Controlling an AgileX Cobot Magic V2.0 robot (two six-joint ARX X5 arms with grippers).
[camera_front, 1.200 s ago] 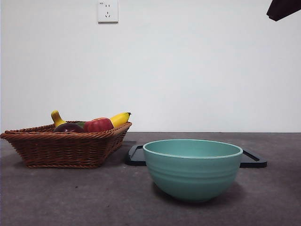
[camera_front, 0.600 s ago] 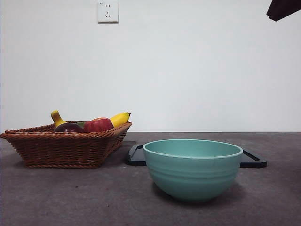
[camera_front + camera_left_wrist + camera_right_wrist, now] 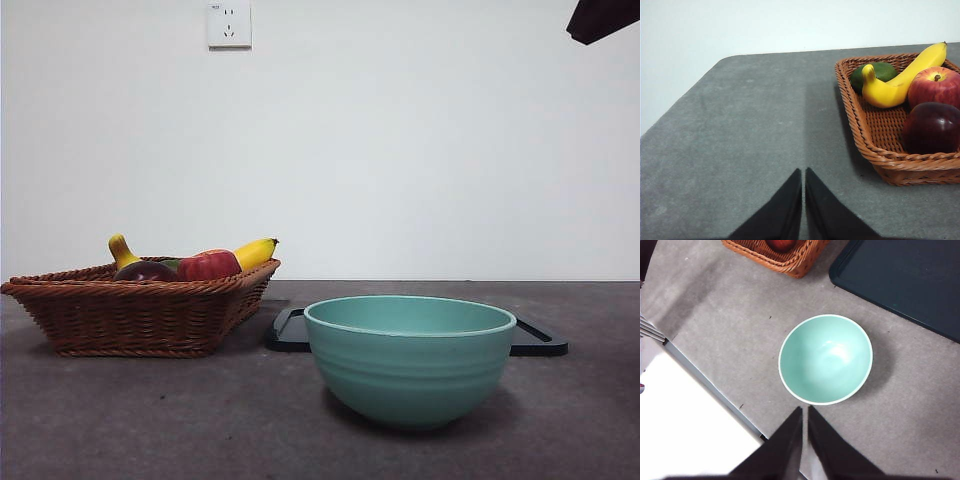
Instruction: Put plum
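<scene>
Front view, basket: a brown wicker basket [image 3: 140,315] stands on the grey counter [image 3: 200,420], left of the bowl.
Front view, plum: the plum [image 3: 146,271] lies in the basket, dark and only just above the rim, beside the red apple [image 3: 209,265], with the banana [image 3: 254,252] behind them.
Front view, bowl: a teal bowl [image 3: 409,360] stands near the camera, in front of a dark tray [image 3: 535,340].
Front view, arm: only a black tip [image 3: 603,18] shows in the top corner.
Left wrist view, gripper: the left gripper [image 3: 803,175] hangs over bare counter beside the basket, its jaws pressed together and holding nothing.
Left wrist view, fruit: the plum sits against the basket's rim, touching the apple; a green fruit [image 3: 873,75] lies behind the banana.
Right wrist view, gripper: the right gripper [image 3: 805,412] hangs high over the bowl's near edge, jaws together and empty.
Right wrist view, bowl: its inside is bare.
</scene>
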